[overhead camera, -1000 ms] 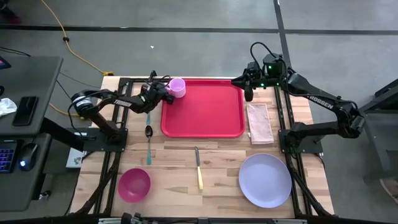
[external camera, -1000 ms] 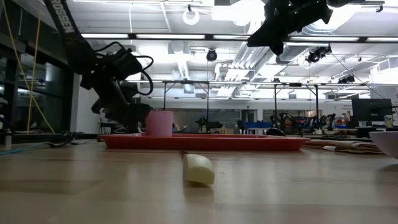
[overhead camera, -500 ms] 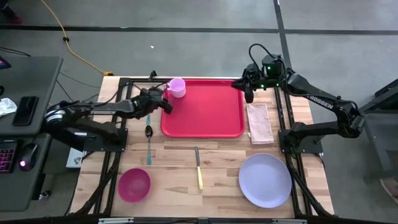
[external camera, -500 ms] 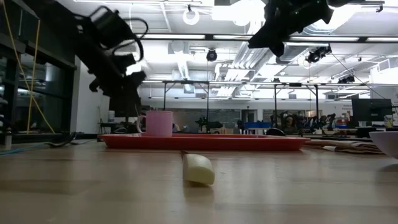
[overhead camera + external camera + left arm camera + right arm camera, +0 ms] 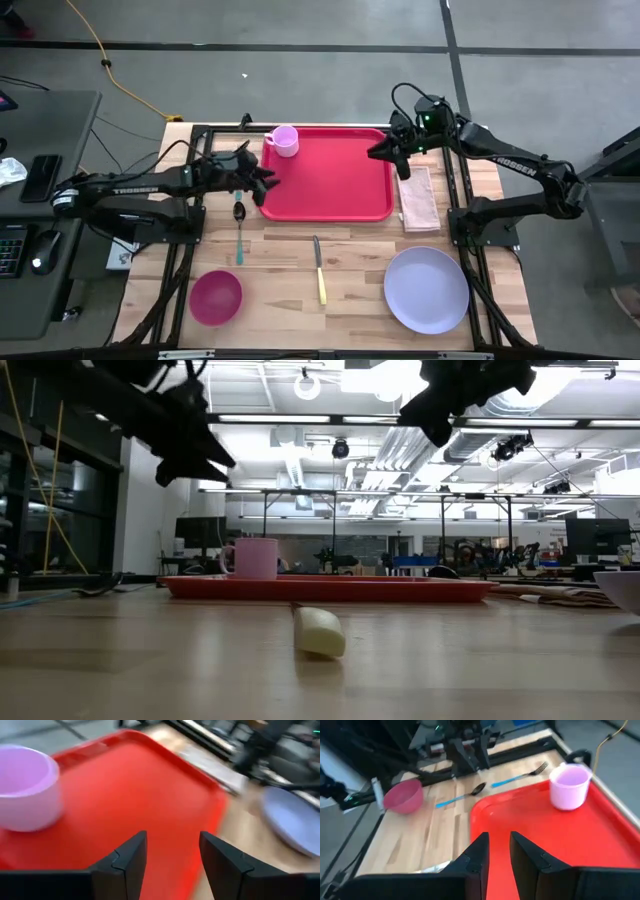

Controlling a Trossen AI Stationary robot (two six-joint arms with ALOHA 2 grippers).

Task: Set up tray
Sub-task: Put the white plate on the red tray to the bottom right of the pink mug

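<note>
Tray (image 5: 330,175) at desk (image 5: 290,265) back centre, mug (image 5: 284,141) in its corner. Left gripper (image 5: 262,180) at tray's left edge, fingers wide, empty; careless swing topples your mug. Right gripper (image 5: 385,152) fingers narrow, empty.

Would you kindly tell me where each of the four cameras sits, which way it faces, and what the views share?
High view: overhead, straight down on the table, both arms, the tray.
Low view: table-top height, level across; arms hang in from above.
Left wrist view: on the left arm, past the open left pincer over the tray.
Right wrist view: on the right arm, past the right pincer, also over it.
Shared: all show the tray and the pink cup.
</note>
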